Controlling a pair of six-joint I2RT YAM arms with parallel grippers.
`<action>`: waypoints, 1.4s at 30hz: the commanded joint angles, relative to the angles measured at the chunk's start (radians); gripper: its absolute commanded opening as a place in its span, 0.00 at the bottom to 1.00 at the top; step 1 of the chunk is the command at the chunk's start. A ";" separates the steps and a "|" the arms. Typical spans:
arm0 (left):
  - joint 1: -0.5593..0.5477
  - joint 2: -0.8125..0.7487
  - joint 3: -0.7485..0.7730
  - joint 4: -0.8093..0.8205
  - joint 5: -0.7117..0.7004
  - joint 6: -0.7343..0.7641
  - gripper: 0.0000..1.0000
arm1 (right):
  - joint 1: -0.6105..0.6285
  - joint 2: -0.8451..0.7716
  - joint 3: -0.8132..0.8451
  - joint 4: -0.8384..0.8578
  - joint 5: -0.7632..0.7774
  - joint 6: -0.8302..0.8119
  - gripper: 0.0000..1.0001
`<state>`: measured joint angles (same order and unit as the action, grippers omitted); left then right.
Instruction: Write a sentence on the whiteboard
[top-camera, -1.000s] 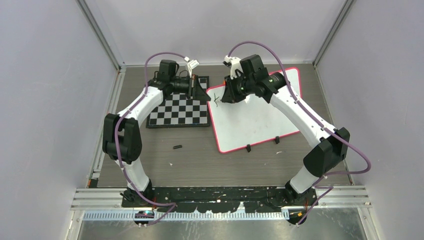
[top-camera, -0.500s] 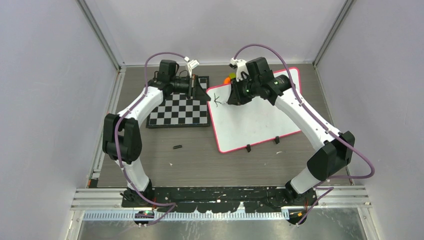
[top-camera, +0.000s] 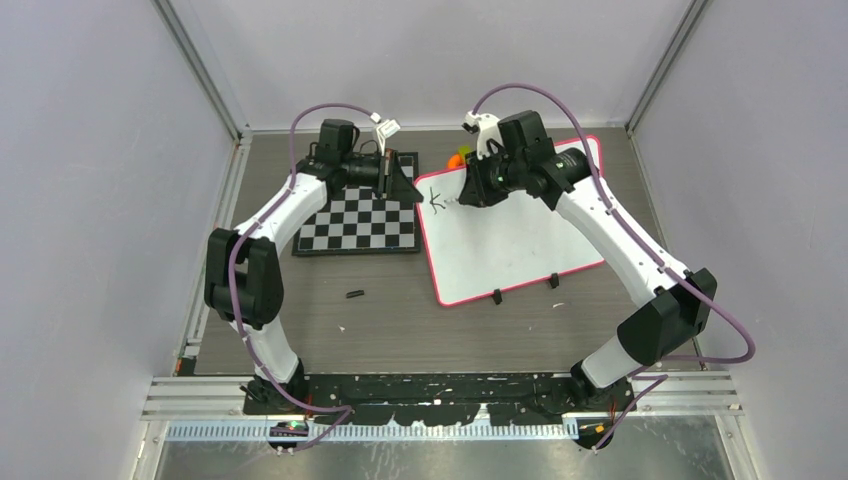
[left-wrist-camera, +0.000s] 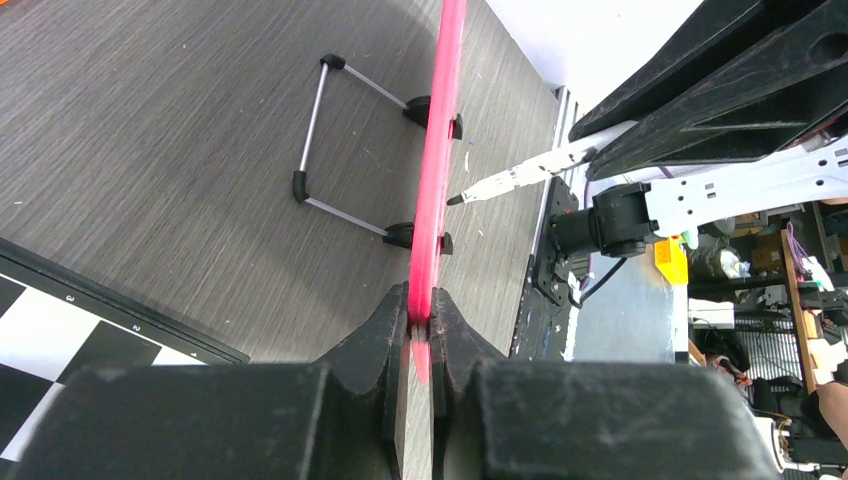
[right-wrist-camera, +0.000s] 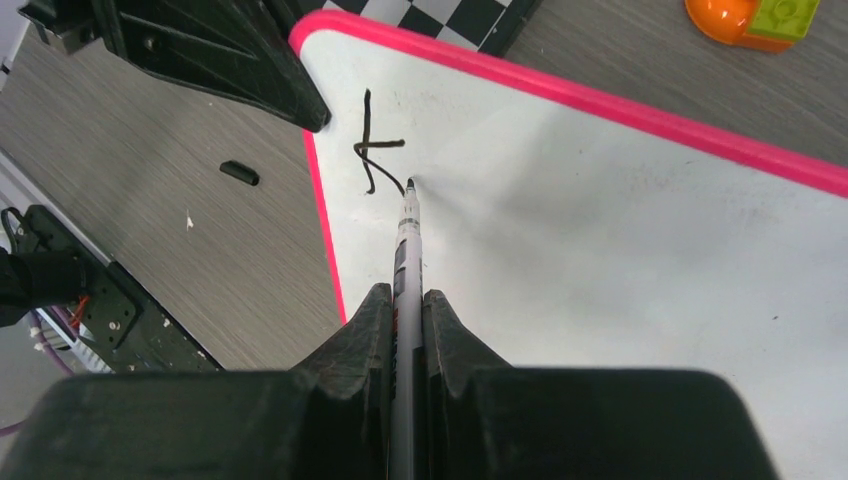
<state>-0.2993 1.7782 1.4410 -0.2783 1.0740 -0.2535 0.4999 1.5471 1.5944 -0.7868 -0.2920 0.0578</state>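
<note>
From above, the whiteboard (top-camera: 520, 245) stands tilted on the tabletop (top-camera: 400, 320) to the right of a checkerboard (top-camera: 360, 222). Of the sentence (top-camera: 435, 197) only one black letter, a K, stands near the board's far left corner. The left tool (top-camera: 410, 183) sits at that corner's edge. The right tool (top-camera: 465, 197) hangs over the board just right of the letter. An orange toy (top-camera: 458, 158) lies beyond the board's far edge, and a small black cap (top-camera: 353, 294) lies on the tabletop near the checkerboard.

At the left wrist, the left tool is clamped on the whiteboard's pink frame, which is seen edge-on and runs away from the fingers. A white marker (left-wrist-camera: 520, 176) points its dark tip at the board's face. A wire stand (left-wrist-camera: 320, 130) is clipped to the board's underside.

At the right wrist, the right tool is clamped on the marker's barrel. The tip touches the white surface just right of the K's lower stroke. No brand or label can be read.
</note>
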 joint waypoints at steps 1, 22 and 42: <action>-0.016 -0.037 0.005 0.008 0.029 0.013 0.00 | -0.006 -0.033 0.057 0.052 0.030 -0.007 0.00; -0.016 -0.037 0.013 -0.011 0.021 0.030 0.00 | -0.007 -0.021 -0.013 0.063 0.058 -0.002 0.00; -0.020 -0.043 0.010 -0.010 0.021 0.033 0.00 | -0.006 -0.039 0.069 0.043 -0.011 0.001 0.00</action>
<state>-0.3038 1.7729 1.4410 -0.2813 1.0683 -0.2447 0.4953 1.5246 1.5795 -0.7780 -0.2932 0.0589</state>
